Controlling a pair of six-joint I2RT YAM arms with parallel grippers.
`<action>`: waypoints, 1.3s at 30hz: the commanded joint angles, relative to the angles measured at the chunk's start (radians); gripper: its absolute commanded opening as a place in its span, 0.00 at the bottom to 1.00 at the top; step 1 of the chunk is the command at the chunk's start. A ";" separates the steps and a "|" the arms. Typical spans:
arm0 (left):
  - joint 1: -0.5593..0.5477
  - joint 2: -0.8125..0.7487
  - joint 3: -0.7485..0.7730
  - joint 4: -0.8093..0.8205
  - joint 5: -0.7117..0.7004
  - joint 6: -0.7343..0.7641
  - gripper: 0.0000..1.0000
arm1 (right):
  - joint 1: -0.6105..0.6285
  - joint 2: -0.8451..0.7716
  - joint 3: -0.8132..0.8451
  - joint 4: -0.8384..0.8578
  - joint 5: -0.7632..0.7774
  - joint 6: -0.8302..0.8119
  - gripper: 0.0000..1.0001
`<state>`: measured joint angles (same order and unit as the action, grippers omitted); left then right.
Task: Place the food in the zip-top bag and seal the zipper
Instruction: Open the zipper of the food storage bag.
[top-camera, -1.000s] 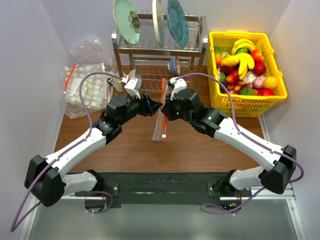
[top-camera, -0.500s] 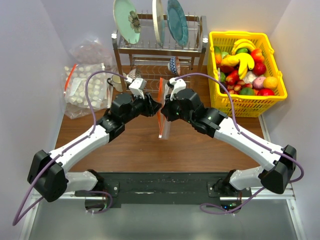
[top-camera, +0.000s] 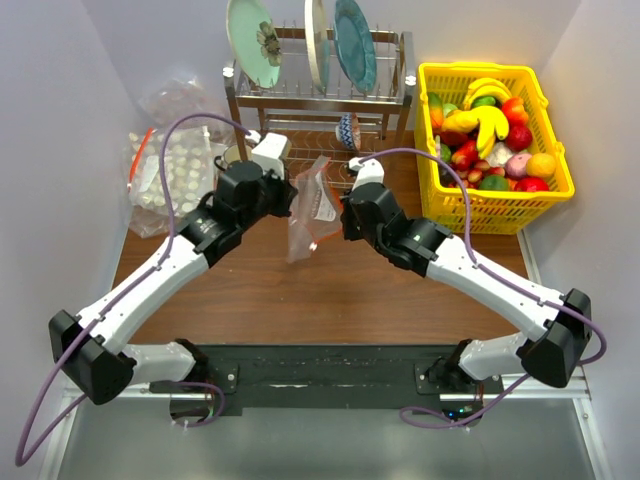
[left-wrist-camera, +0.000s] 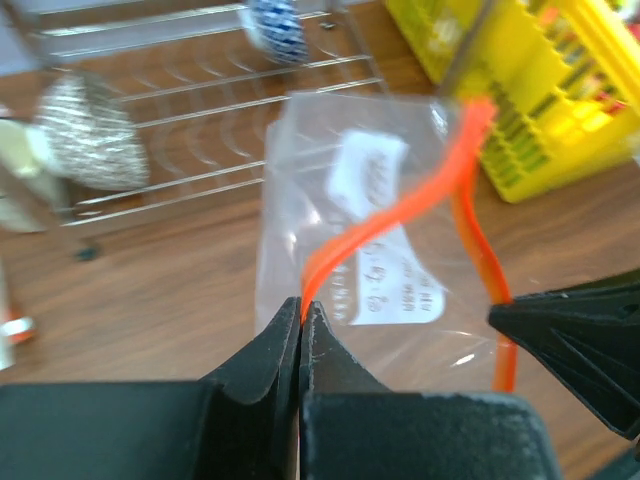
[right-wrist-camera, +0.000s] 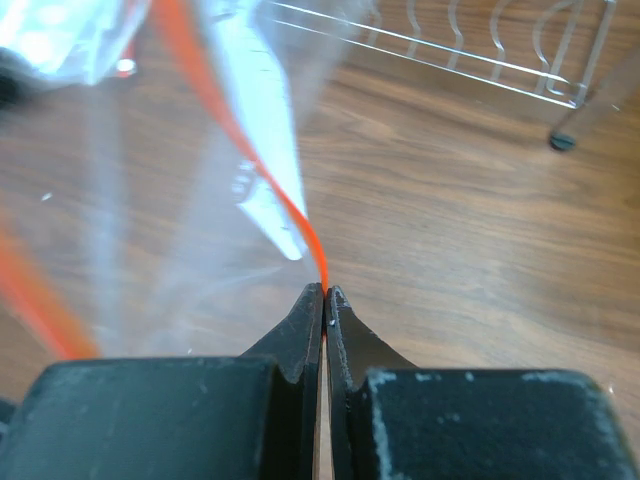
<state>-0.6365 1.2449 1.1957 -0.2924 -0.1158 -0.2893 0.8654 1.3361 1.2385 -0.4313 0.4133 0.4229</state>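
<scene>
The zip-top bag (top-camera: 305, 225) hangs above the wooden table (top-camera: 300, 295) between the two arms, in front of the dish rack (top-camera: 300, 98). The left gripper (left-wrist-camera: 301, 312) is pinched tight on one lip of its red-orange zipper (left-wrist-camera: 395, 225) and the right gripper (right-wrist-camera: 325, 292) is clamped tight on the other lip, so the mouth gapes between them (a white label (left-wrist-camera: 398, 290) shows through the clear plastic). The food (top-camera: 490, 125) lies heaped in the yellow basket (top-camera: 490, 212) at far right, well apart from the bag.
</scene>
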 joint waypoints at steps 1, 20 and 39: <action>-0.003 -0.025 0.145 -0.273 -0.206 0.107 0.00 | -0.011 0.037 -0.022 0.028 0.097 0.066 0.00; -0.003 0.057 -0.013 -0.047 0.079 0.039 0.00 | -0.048 0.032 -0.129 0.186 -0.139 0.039 0.25; -0.003 0.222 -0.016 0.070 0.134 -0.007 0.00 | -0.308 -0.083 0.162 -0.090 -0.159 -0.095 0.42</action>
<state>-0.6418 1.4757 1.1542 -0.2745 -0.0166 -0.2764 0.6830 1.3018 1.2758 -0.4370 0.1913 0.3813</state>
